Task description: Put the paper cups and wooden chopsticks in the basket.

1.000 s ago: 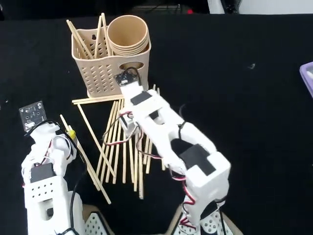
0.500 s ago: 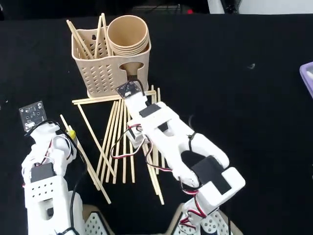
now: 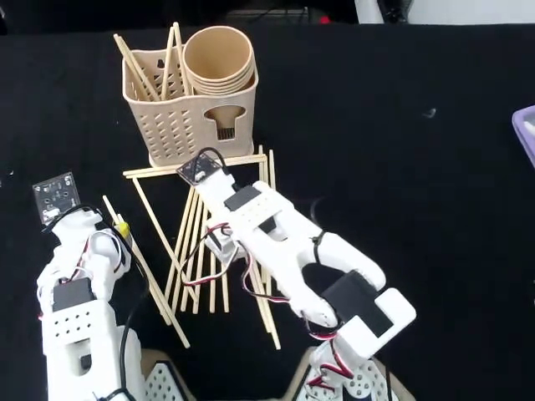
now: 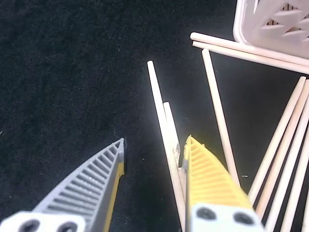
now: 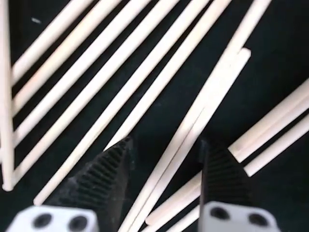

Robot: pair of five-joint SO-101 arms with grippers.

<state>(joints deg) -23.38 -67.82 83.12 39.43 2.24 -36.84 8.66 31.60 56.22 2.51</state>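
At the lower left of the high view the left arm (image 3: 79, 284) rests on the black counter (image 3: 418, 217). The left jaws are spread, and two chopsticks (image 4: 157, 96) lie between them, close against the yellow one. Up and to the right stands one basket (image 3: 180, 129). A nested stack of paper cups (image 3: 219, 58) sits in its right compartment, the number in the stack unclear, and about four sticks lean in its left. Below the basket, loose sticks fan across the counter, well over a dozen. The right arm (image 3: 276, 234) lies over the fan and hides some. The right jaws are spread just above the sticks, with a pair running between them. One purple thing (image 3: 525, 129) shows at the right edge.
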